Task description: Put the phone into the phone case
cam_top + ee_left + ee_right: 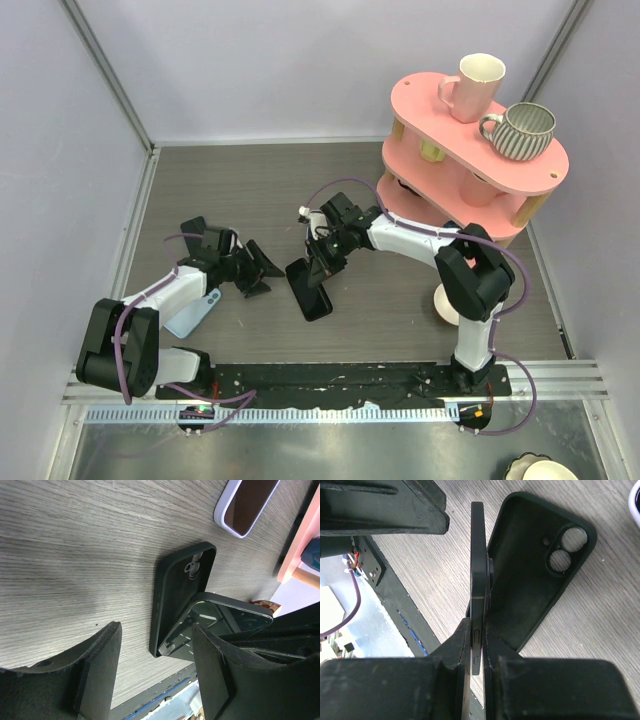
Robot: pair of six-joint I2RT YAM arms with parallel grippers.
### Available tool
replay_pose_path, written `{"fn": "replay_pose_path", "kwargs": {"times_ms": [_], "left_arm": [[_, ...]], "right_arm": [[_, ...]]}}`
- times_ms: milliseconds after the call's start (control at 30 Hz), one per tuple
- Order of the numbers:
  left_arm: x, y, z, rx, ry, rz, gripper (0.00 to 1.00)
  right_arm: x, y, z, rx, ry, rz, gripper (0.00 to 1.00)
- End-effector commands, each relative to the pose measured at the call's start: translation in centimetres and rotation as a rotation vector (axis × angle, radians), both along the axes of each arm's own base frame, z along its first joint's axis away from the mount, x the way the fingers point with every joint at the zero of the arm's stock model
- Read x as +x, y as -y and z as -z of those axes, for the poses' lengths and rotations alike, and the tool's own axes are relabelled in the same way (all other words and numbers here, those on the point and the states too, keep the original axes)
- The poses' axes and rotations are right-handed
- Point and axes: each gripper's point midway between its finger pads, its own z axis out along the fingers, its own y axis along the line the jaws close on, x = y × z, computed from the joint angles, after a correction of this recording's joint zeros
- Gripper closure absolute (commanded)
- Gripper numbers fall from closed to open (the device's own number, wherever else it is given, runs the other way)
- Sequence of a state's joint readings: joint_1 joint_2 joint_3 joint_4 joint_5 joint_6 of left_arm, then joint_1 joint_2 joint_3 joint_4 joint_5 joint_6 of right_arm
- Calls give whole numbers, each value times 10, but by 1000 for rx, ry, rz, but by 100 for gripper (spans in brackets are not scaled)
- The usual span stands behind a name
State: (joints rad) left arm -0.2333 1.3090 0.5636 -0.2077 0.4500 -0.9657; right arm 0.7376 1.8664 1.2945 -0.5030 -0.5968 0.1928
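The black phone case [314,298] lies open side up on the wood table; in the right wrist view [535,565] its camera cutout shows. My right gripper [326,256] is shut on the dark phone [477,570], gripping its upper end [477,645]. The phone [227,617] stands tilted, its lower edge resting in the case [180,580] and its upper edge raised. My left gripper [258,272] is open and empty just left of the case, its jaws [156,635] pointing at the case's near end.
A pink two-tier shelf [470,130] with mugs stands at the back right. A white-rimmed object [445,305] sits by the right arm and shows in the left wrist view [245,505]. A light blue flat item [190,315] lies under the left arm.
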Motion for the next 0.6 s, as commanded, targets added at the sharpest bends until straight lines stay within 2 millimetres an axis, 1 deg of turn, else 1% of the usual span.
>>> {"fn": "replay_pose_path", "kwargs": {"times_ms": [0, 67, 100, 267, 333, 367, 400, 567], "left_arm": [[9, 4, -9, -36, 35, -4, 39], [12, 4, -9, -33, 38, -8, 39], [12, 4, -9, -34, 37, -11, 39], [15, 4, -13, -30, 35, -15, 39], [17, 3, -16, -26, 44, -17, 39], [18, 3, -18, -24, 50, -17, 39], [20, 3, -20, -21, 56, -22, 39], [24, 3, -23, -22, 71, -31, 39]], "right_arm": [[-3, -3, 4, 0, -20, -41, 99], [-3, 1, 12, -30, -33, -30, 99], [-3, 0, 13, -33, -37, -29, 99], [2, -8, 0, 7, -86, 23, 99], [-4, -10, -5, 18, -131, 9, 99], [-4, -12, -9, 24, -135, 2, 99], [-7, -10, -10, 18, -148, 4, 99], [-7, -3, -17, -11, -150, 23, 99]]}}
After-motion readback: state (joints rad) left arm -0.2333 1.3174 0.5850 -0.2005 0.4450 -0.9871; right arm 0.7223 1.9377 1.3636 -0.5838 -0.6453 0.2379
